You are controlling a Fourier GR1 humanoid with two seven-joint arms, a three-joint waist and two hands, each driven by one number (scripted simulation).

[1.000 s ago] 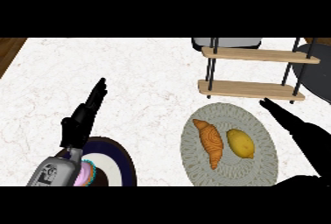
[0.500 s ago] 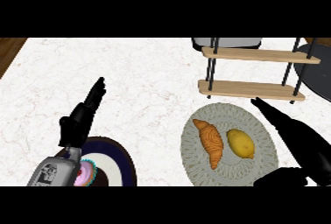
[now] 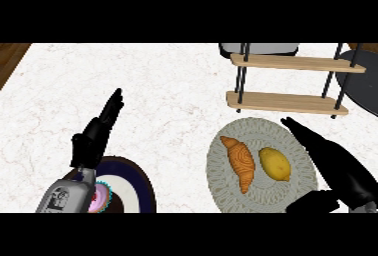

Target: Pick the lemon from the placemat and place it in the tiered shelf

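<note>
The lemon (image 3: pixel 275 164) sat on the round grey placemat (image 3: pixel 255 131), just right of the croissant (image 3: pixel 241 162), with the tiered shelf (image 3: pixel 288 102) above. The right hand (image 3: pixel 336 160) hovered beside it over the mat's right edge, fingers straight, holding nothing. The left hand (image 3: pixel 96 135) rested open at the left.
</note>
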